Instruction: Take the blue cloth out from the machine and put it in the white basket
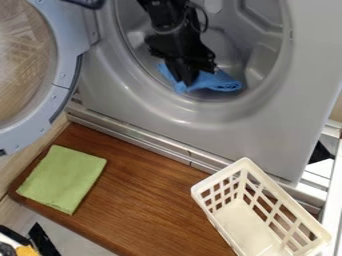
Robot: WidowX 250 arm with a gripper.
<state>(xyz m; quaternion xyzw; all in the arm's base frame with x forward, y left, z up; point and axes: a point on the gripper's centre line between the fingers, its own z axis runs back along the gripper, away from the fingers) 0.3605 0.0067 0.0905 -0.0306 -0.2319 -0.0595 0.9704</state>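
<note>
A black robot pincer (188,80) points down inside the round opening of a grey front-loading washing machine (170,122), its tip against a folded blue cloth (224,83). Whether it is open or clenched on the cloth cannot be told. Below and to the pincer's right in the view sits a white slatted plastic basket (247,225); below and to its left, a folded green cloth (63,177) lies on a brown wooden board (147,195).
</note>
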